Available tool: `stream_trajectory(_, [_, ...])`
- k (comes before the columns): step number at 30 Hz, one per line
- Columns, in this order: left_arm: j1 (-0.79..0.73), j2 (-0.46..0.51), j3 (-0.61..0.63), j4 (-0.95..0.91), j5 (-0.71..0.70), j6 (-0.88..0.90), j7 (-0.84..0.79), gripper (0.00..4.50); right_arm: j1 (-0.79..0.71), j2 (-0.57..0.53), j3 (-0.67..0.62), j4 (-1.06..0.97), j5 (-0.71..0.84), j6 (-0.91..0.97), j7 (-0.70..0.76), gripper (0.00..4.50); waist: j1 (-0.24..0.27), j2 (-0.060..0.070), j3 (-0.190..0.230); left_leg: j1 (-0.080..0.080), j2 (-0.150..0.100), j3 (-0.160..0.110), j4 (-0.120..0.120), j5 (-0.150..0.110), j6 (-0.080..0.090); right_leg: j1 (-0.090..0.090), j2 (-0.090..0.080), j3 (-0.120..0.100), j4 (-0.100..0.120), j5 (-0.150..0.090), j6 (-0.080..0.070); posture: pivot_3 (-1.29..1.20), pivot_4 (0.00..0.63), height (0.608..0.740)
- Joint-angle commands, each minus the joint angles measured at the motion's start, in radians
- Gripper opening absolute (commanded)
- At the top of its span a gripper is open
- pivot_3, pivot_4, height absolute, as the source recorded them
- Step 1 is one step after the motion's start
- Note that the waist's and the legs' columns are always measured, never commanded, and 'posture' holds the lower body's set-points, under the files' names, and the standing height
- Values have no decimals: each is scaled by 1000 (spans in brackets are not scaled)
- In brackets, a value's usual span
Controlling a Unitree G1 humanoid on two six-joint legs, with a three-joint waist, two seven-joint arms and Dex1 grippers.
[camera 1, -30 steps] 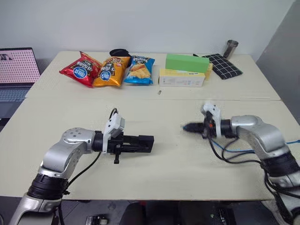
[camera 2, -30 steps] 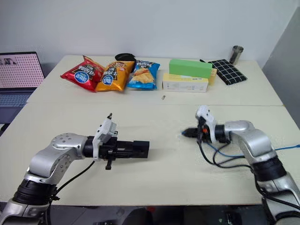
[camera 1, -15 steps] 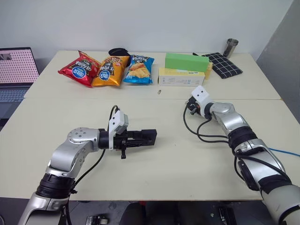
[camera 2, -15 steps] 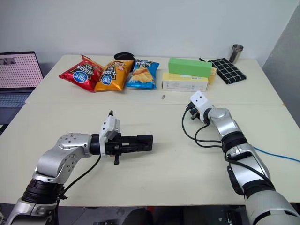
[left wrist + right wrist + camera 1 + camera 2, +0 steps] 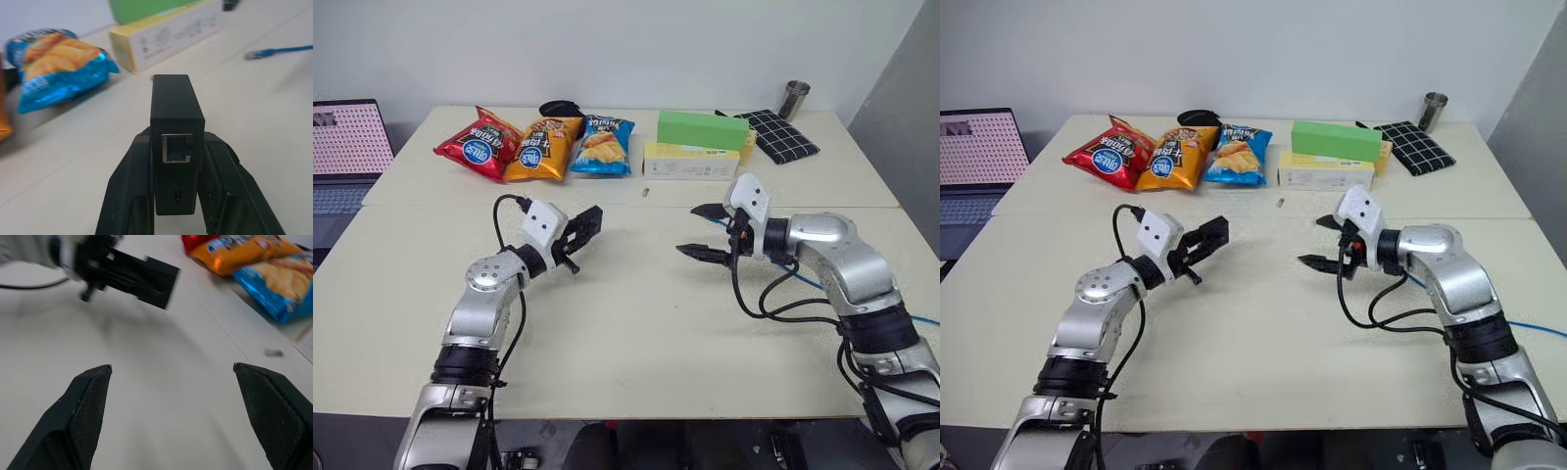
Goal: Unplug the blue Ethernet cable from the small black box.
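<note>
My left gripper [image 5: 576, 233] is shut on the small black box [image 5: 587, 221] and holds it above the table, pointing toward the far right. In the left wrist view the box [image 5: 176, 105] sits between both fingers with an empty port facing the camera. The blue Ethernet cable [image 5: 279, 49] lies loose on the table with its plug end free. More of the cable [image 5: 1534, 330] trails off at the right edge. My right gripper [image 5: 696, 231] hovers open to the right of the box, with nothing between its fingers [image 5: 90, 401].
Three snack bags [image 5: 536, 147] lie at the back left. A green box [image 5: 702, 129] on a yellow box [image 5: 691, 163], a checked cloth [image 5: 781, 135] and a metal cup [image 5: 794, 100] stand at the back right. A laptop [image 5: 347, 147] is far left. A small metal piece [image 5: 647, 192] lies mid-table.
My right gripper has opened and let go of the cable's plug. My left arm has swung the black box forward and turned it toward the far right.
</note>
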Motion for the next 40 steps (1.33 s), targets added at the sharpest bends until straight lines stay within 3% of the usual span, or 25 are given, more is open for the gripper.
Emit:
stream_trajectory(1, [-29,-28,56,104,10,-110,73,795,9,4,-2,-103,40,71,-19,4238,1,0,0,0,0,0,0,0,0,0,0,0,0,0,0,0,150,740])
stream_trajectory(8, [-49,-88,97,259,-14,-155,106,795,9,25,12,-116,27,99,-67,4238,2,-1,0,0,-1,0,1,0,0,0,-1,0,0,0,0,0,150,740])
stream_trajectory(10, [-44,-91,100,269,-19,-136,99,1500,11,26,15,-118,26,100,-77,4272,1,-1,0,0,-1,0,0,0,0,0,-1,0,0,0,0,0,150,740])
stream_trajectory(20, [126,-49,102,76,-18,-87,75,3305,50,38,18,-132,15,104,-142,4272,-1,-1,0,0,0,0,0,0,0,0,-1,0,0,0,0,0,150,740])
stream_trajectory(21, [170,-39,104,17,-20,-71,78,3744,65,45,14,-134,11,100,-160,4272,0,-1,0,0,0,0,0,0,0,0,-1,0,0,0,0,0,150,740])
stream_trajectory(25, [295,6,112,-197,-10,21,103,3744,131,52,-27,-155,9,99,-221,4272,-1,-2,-1,1,0,0,-1,0,0,0,-1,0,0,0,0,0,150,740])
stream_trajectory(31, [389,172,136,-477,-89,250,-13,3744,236,-28,-172,-197,69,133,-220,4272,4,-2,-1,0,-1,-1,0,0,0,1,-1,0,-1,0,0,0,150,740])
stream_trajectory(40, [345,313,206,-573,-236,413,-149,3744,264,-110,-271,-155,99,132,-204,4272,0,-1,-1,1,0,0,-2,-2,3,2,0,0,-1,0,0,0,150,740])
